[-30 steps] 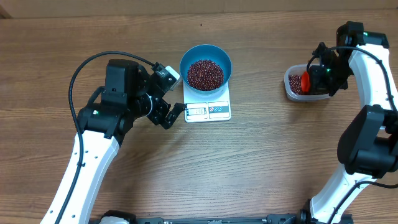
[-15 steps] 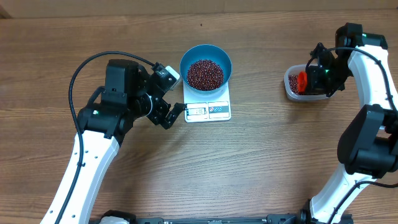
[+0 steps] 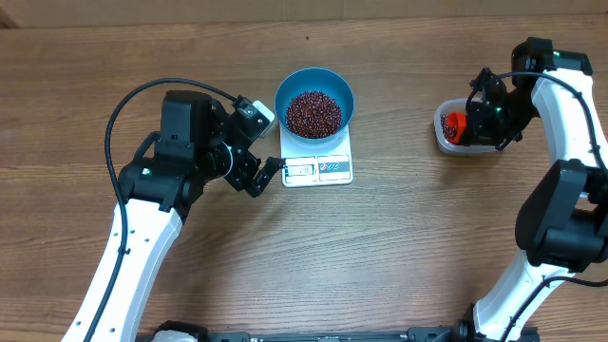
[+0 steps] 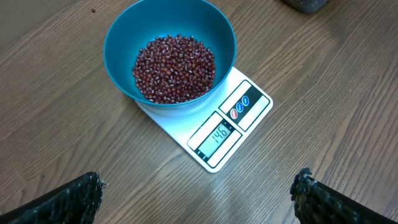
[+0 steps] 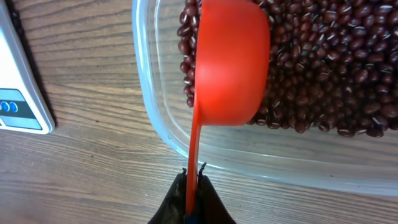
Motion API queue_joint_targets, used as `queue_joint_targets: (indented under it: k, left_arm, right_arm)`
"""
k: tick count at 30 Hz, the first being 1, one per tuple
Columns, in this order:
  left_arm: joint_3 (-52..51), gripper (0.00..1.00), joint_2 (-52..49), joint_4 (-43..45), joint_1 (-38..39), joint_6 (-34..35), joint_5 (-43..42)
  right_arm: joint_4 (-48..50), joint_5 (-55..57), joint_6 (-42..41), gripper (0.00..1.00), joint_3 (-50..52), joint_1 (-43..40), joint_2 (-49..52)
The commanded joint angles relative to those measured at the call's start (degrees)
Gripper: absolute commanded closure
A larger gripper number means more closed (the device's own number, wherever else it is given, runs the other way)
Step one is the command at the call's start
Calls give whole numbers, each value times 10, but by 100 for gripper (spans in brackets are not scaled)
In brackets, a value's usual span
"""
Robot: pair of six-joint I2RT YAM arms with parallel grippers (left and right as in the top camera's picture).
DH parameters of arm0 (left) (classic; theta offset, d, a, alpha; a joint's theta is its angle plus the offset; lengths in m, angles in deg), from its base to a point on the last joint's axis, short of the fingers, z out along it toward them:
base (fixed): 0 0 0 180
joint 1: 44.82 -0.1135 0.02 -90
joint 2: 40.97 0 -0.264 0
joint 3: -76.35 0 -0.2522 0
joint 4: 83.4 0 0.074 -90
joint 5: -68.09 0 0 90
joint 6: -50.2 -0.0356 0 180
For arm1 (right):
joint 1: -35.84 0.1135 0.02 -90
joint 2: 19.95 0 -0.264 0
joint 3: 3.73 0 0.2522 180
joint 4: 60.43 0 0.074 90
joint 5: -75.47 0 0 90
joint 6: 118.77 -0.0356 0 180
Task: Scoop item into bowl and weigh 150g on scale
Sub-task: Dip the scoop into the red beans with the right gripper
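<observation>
My left fingers (image 4: 68,199) stand wide apart near the scale (image 4: 249,118); my right fingers (image 5: 193,202) clamp the red scoop (image 5: 230,62) over the tub (image 5: 146,106).

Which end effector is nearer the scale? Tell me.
Left. The left end effector, open, sits right beside the scale; the right end effector is well off to the other side, gripping a red scoop over the clear tub.

The worktop (image 4: 323,124) looks like matt, grained wood. The bowl (image 4: 118,43) and the white scale (image 4: 180,127) look like smooth plastic. The tub (image 5: 152,93) is clear, glossy plastic, the red scoop (image 5: 230,62) is smooth plastic, and the beans (image 4: 174,68) are faintly shiny.
</observation>
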Motion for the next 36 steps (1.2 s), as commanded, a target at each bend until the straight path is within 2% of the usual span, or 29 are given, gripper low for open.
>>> queue_joint_targets:
  k: [1, 4, 11, 28, 36]
  left_arm:
    - [2, 0, -1, 0, -6, 4, -2]
    - [2, 0, -1, 0, -6, 4, -2]
    - [2, 0, -1, 0, -6, 4, -2]
    - [2, 0, -1, 0, -6, 4, -2]
    - [2, 1, -1, 0, -6, 4, -2]
  right_arm:
    - [-1, -28, 12, 96, 4, 0, -21]
    - [-1, -69, 23, 96, 4, 0, -21]
    - [-2, -76, 23, 96, 4, -8, -21]
    - [-8, -172, 22, 96, 2, -101, -21]
    - [-36, -232, 64, 96, 1, -134, -21]
